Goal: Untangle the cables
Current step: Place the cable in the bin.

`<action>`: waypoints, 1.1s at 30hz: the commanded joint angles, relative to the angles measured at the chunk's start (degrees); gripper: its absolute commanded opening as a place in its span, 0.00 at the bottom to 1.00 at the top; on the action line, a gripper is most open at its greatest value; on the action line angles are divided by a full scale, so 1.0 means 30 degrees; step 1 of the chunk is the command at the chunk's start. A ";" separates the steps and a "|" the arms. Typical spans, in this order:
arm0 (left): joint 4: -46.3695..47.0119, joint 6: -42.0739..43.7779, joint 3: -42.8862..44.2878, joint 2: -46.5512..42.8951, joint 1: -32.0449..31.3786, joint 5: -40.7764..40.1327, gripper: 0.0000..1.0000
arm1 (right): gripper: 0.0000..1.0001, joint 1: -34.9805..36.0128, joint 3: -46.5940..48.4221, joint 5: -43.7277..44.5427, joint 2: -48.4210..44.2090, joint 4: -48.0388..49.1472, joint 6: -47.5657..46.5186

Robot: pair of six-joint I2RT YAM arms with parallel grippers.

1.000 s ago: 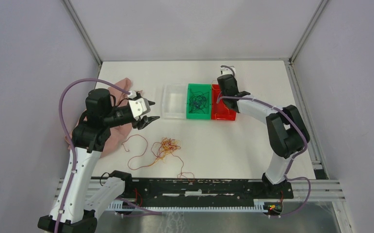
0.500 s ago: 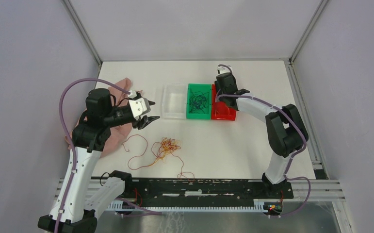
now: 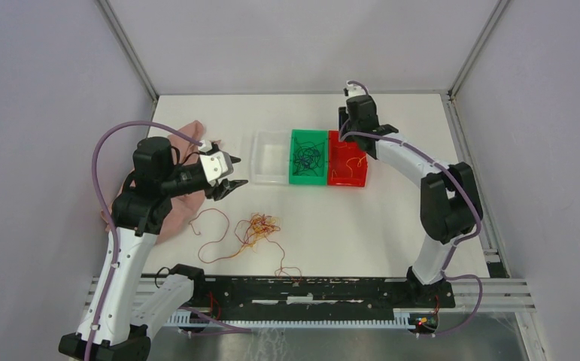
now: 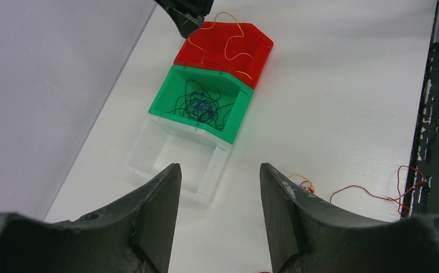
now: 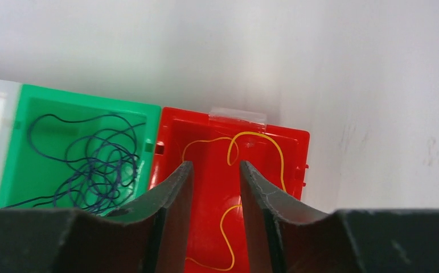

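2 claws open and empty, loose cables on the table and in 2 of 3 bins.

The right claw (image 5: 216,168) hangs over the red bin (image 5: 296,153) with its 2 dark, rough, tapered fingers parted by a narrow gap, gripping nothing; below them a thin yellow cable (image 5: 254,133) curls on the bin's glossy plastic floor. The left claw (image 4: 220,170) is spread wider, also released, above bare white table (image 3: 362,226) beside a crumpled pink cloth (image 3: 177,207). Dark cables (image 5: 91,165) lie in a loose knot in the green bin (image 5: 86,95), which touches the red one; a clear bin (image 3: 270,179) sits against its other side. A tangle of cables (image 3: 259,226), red and orange-yellow and hair-thin, sprawls on the table near the left claw, well apart from the bins.
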 commanded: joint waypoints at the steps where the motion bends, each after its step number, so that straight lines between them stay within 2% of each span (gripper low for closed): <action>1: 0.0746 -0.0130 0.0308 0.0045 -0.0085 -0.0049 0.60 | 0.38 -0.0349 0.0475 0.0000 0.1416 0.0338 0.0580; 3: 0.0745 -0.0130 0.0281 0.0045 -0.0091 -0.0112 0.60 | 0.36 -0.0407 -0.0107 0.0449 0.1476 0.0485 0.0639; 9: 0.0746 -0.0043 0.0161 0.0169 -0.0069 -0.0008 0.60 | 0.49 -0.0443 -0.2179 0.0305 -0.0647 0.1555 0.1072; 12: 0.0941 -0.0183 0.0140 0.0142 -0.0084 0.0001 0.60 | 0.51 -0.0525 -0.2813 0.0130 -0.2038 0.1726 0.1398; 18: 0.1126 -0.0158 0.0046 -0.0006 -0.0084 -0.0116 0.60 | 0.45 -0.0508 -0.3798 0.1393 -0.3704 0.0987 0.1123; 22: 0.1108 -0.0246 0.0085 0.0092 -0.0091 0.0023 0.60 | 0.41 -0.0530 -0.4370 0.1631 -0.3553 0.0691 0.0873; 33: 0.1126 -0.0277 0.0244 0.0016 -0.0086 -0.0175 0.60 | 0.40 -0.0347 -0.5085 0.1962 -0.2988 0.0790 0.0059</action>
